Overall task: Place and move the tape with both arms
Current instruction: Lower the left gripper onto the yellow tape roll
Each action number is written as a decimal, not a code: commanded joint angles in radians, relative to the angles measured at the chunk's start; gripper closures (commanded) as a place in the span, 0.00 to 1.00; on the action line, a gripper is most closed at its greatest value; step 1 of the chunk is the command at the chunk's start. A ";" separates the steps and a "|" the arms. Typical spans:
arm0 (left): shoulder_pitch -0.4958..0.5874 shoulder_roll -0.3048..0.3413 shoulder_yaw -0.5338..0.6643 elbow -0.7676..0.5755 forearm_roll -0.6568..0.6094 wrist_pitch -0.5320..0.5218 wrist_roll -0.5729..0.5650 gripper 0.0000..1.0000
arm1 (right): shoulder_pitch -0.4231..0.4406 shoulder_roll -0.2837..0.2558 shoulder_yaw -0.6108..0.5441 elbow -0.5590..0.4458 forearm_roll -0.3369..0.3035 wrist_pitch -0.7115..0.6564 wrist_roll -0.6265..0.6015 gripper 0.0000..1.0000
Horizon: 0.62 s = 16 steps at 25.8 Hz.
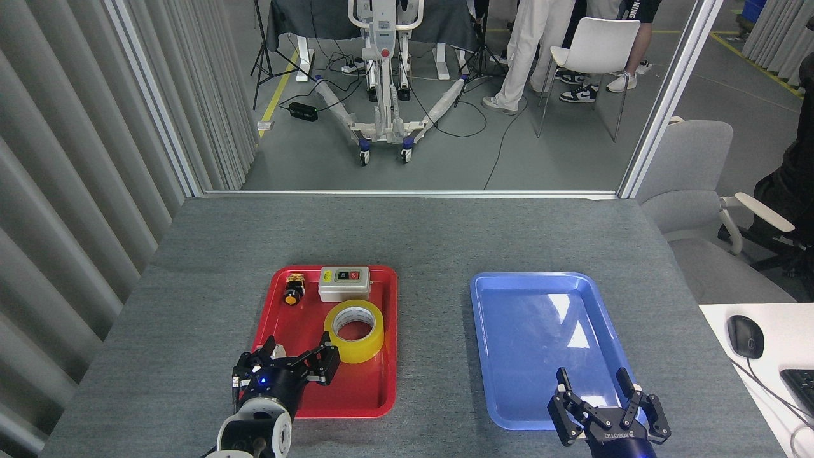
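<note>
Nearest, at the bottom edge, the right gripper (pixel 607 397) hangs with its fingers spread wide and nothing between them, over the near rim of the blue tray (pixel 489 356), which holds nothing. On the left, a little farther in, the left gripper (pixel 299 359) is over the near part of the red tray (pixel 385 343), fingers spread and empty, one fingertip close to the near-left side of the tape (pixel 353 331) but, as far as can be seen, not touching it. The tape lies flat in the red tray, toward its right side, hole up, so by my reading the task is barely begun: no grasp yet, and lift, transfer and any handover to the other arm remain. A white part lies under the left gripper and is mostly hidden. Beyond the tape sit a grey switch box (pixel 344 283), almost touching it, and a small yellow push button (pixel 293 289) in the far left corner; the box leaves little room for a finger on that side. The grey table (pixel 420 235) between the trays is bare. Far off, a wheeled stand (pixel 384 95), chairs and people's legs are well clear.
</note>
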 commanded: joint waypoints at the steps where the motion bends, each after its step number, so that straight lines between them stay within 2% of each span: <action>1: -0.097 0.008 -0.050 0.046 0.010 0.088 -0.295 0.00 | 0.000 0.000 -0.002 0.000 0.000 -0.001 -0.001 0.00; 4: -0.173 0.024 -0.076 0.116 0.029 0.107 -0.366 0.00 | 0.000 -0.004 0.003 0.000 0.000 -0.003 -0.001 0.00; 10: -0.302 0.037 -0.124 0.207 0.073 0.117 -0.371 0.00 | 0.002 -0.004 0.003 0.000 0.000 -0.003 -0.001 0.00; 16: -0.456 0.045 -0.193 0.460 0.090 0.119 -0.352 0.00 | 0.002 -0.003 0.003 0.002 0.000 -0.003 -0.001 0.00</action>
